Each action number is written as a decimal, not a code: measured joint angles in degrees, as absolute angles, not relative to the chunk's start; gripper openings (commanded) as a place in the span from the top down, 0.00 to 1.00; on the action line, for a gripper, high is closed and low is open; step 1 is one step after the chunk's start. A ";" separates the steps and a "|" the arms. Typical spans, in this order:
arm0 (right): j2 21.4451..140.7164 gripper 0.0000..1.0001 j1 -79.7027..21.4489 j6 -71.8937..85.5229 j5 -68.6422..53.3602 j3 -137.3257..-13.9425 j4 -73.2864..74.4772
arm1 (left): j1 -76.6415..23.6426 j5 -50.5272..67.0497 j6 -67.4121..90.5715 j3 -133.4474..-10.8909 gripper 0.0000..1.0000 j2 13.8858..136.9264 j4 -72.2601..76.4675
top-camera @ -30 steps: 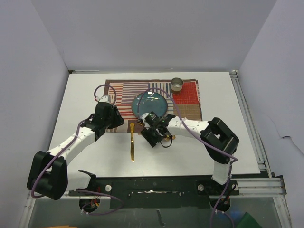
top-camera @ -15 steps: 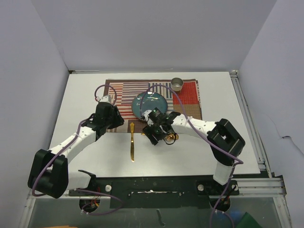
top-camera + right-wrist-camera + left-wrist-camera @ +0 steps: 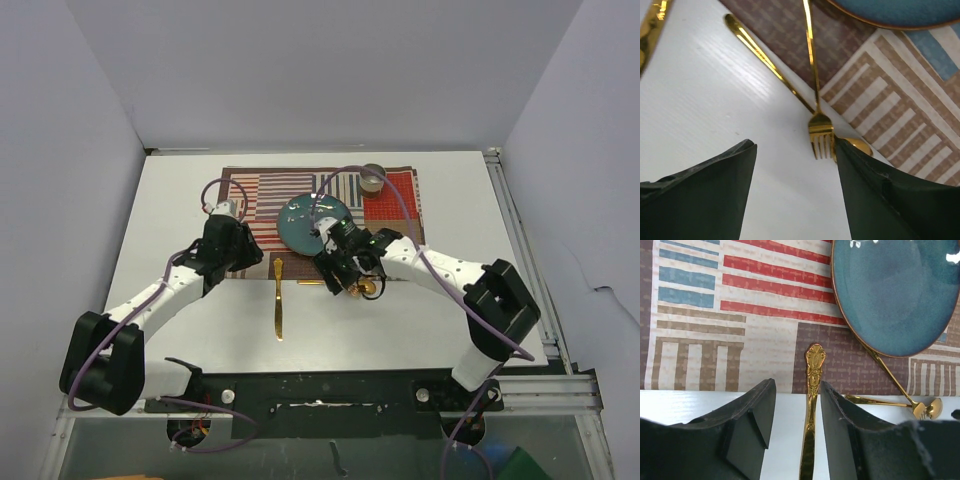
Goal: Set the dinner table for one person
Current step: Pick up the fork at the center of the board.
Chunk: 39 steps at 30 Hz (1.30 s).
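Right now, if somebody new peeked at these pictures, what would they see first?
Probably the round glossy teal plate in the middle of the striped red, blue and brown cloth placemat. Then the glitter: an ornate gold knife across the mat's near edge, and a gold fork crossing a gold spoon just beside the plate.

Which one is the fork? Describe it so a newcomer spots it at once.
Start at the striped placemat and the blue plate on it. From the plate's near rim a gold fork reaches off the mat. It alone has tines, unlike the spoon crossing it.
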<state>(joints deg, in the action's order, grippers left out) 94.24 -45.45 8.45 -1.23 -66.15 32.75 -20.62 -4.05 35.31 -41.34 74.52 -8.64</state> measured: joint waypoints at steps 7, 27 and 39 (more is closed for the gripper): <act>99.39 0.33 -42.06 8.47 1.19 -65.89 32.62 | -20.95 -3.99 35.35 -41.06 0.59 74.59 -8.36; 100.22 1.00 -44.29 11.00 -0.25 -60.88 30.04 | -21.21 -3.99 35.57 -40.97 0.59 73.63 -8.38; 86.48 1.00 -51.22 14.00 -3.40 -62.37 38.04 | -21.45 -3.95 35.90 -40.97 0.53 71.64 -8.64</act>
